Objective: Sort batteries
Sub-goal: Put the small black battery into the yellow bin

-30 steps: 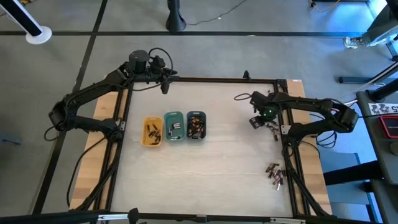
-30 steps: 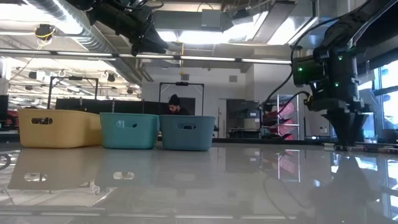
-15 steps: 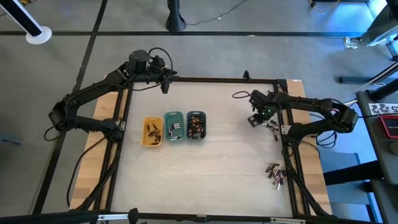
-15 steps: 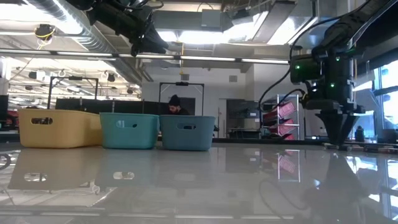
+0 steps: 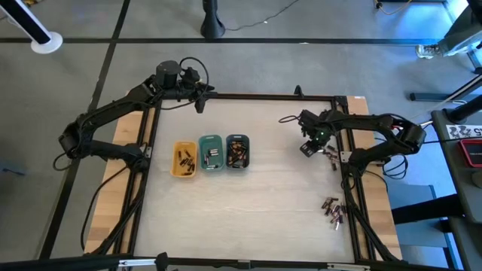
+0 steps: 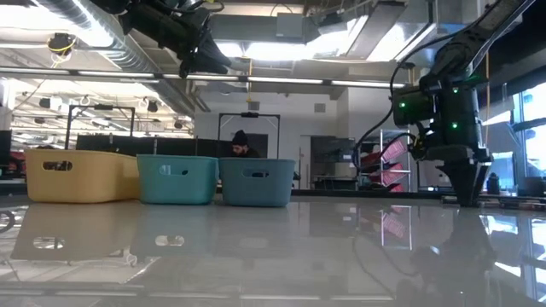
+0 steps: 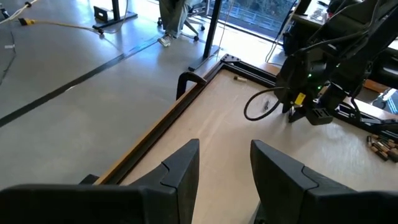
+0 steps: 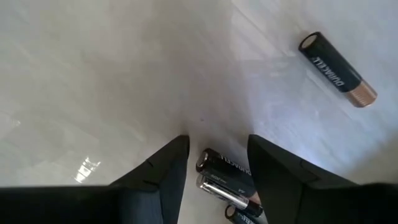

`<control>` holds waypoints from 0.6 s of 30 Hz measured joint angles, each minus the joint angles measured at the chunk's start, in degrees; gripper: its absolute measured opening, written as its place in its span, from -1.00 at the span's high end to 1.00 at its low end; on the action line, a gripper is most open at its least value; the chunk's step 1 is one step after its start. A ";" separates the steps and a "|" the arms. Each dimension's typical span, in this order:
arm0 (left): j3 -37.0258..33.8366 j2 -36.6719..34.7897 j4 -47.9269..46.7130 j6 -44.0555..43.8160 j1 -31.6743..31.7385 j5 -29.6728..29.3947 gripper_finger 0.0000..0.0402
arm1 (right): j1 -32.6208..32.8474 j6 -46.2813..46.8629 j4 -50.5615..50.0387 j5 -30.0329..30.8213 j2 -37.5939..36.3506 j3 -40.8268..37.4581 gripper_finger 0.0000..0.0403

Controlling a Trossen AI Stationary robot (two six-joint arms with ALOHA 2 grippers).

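A few dark, copper-ended batteries (image 8: 227, 174) lie side by side on the white table near its right edge, also seen from above as batteries (image 5: 330, 154). My right gripper (image 8: 214, 152) points straight down over them, open, one finger on each side of the nearest battery, low above the table (image 6: 469, 198). One more battery (image 8: 339, 61) lies apart from them. A second heap of batteries (image 5: 333, 209) lies nearer the front right. My left gripper (image 7: 225, 163) waits open, raised over the far left corner (image 5: 199, 102).
A yellow tray (image 5: 184, 159), a green tray (image 5: 211, 152) and a grey-blue tray (image 5: 237, 151) stand in a row left of centre, each holding batteries. The black frame rail (image 5: 343, 158) runs close beside my right gripper. A person shows in the room behind (image 6: 241, 143).
My right gripper has sunk toward the table over the batteries by the right edge, and has turned a little about its own axis. Its fingers have stayed equally wide apart.
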 joint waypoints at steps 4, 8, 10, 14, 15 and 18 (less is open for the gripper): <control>0.00 0.00 0.02 0.01 0.00 -0.01 0.34 | 0.00 -1.21 0.20 -0.06 0.20 1.14 0.14; 0.00 0.00 0.06 0.36 0.00 -0.02 0.34 | 0.00 -4.86 2.48 -0.03 0.59 4.72 0.14; 0.00 0.00 0.08 0.47 0.00 0.00 0.34 | 0.00 -5.98 3.70 0.01 0.28 7.42 0.14; 0.02 -0.02 0.05 0.43 0.00 -0.02 0.34 | 0.02 -6.17 1.49 0.42 0.52 11.45 0.14; 0.02 -0.02 -0.05 0.24 0.00 -0.02 0.34 | 0.00 -6.02 1.85 1.02 0.28 12.59 0.14; 0.02 -0.02 -0.31 -0.13 0.00 0.05 0.34 | -0.54 -5.91 0.54 4.54 0.45 13.92 0.14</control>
